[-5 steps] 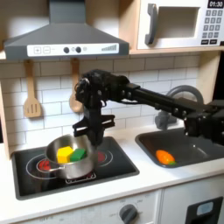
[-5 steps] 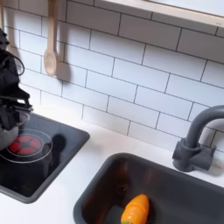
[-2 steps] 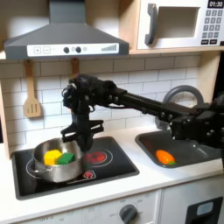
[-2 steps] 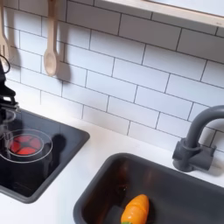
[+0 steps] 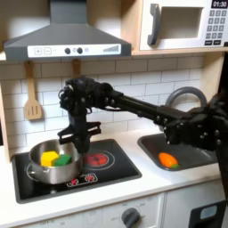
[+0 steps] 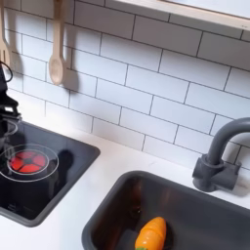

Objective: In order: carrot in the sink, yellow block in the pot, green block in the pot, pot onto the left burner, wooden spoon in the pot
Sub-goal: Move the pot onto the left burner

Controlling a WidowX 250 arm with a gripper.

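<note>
In the first exterior view, the black arm reaches from the right across the toy kitchen, and its tool (image 5: 77, 139) hangs down over the right rim of the pot (image 5: 53, 164). Whether the tool grips the rim I cannot tell; its jaws look narrow, but they are blurred against the steel. The pot sits on the black cooktop (image 5: 116, 169), over the burner at the first exterior view's left. Inside it lie the yellow block (image 5: 49, 159) and the green block (image 5: 62, 161), side by side and touching. The burner (image 5: 96, 159) at the first exterior view's right glows red, just beside the pot. The carrot (image 5: 167, 160) lies in the sink (image 5: 187, 150), below the arched faucet (image 5: 183, 96). A wooden utensil (image 5: 33, 100) hangs on the tiled wall left of the arm.

In the second exterior view, the carrot (image 6: 150, 234) rests on the sink (image 6: 112, 210) floor, its orange body upright in the picture. The faucet (image 6: 217, 156) stands at the basin's back right. The wooden spoon (image 6: 57, 57) hangs on the white tiles, bowl downward. A red burner (image 6: 32, 162) shows on the cooktop (image 6: 63, 181), set in the white worktop (image 6: 73, 220).
</note>
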